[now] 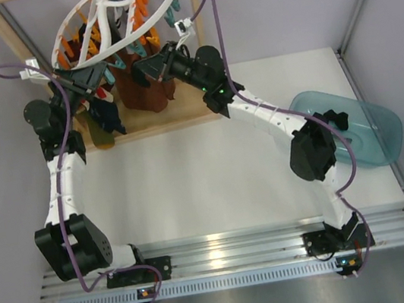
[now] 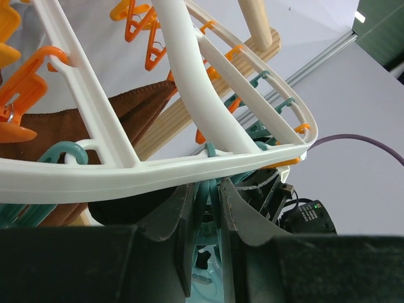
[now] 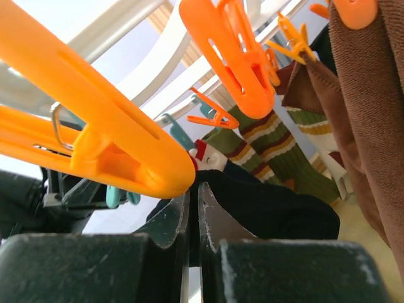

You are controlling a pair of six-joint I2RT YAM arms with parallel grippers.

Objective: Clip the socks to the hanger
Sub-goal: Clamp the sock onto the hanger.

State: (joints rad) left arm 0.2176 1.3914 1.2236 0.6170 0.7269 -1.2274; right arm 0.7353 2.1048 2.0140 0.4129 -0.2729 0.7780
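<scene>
The round white hanger (image 1: 116,19) hangs at the back, ringed with orange and teal clips. In the left wrist view its white rim (image 2: 158,173) crosses just above my left gripper (image 2: 205,187), which is shut on the handles of a teal clip (image 2: 211,165). My right gripper (image 3: 193,188) is shut on a black sock (image 3: 271,205) and holds it just under the tip of a large orange clip (image 3: 126,151). In the top view the left gripper (image 1: 98,77) and the right gripper (image 1: 139,71) face each other under the hanger's near rim.
Rust-brown cloth (image 1: 144,87) and a green striped sock (image 1: 98,128) hang from the clips. A wooden frame (image 1: 159,124) surrounds the hanger. A teal plastic basin (image 1: 364,130) sits at the right of the table. Purple cables loop over both arms.
</scene>
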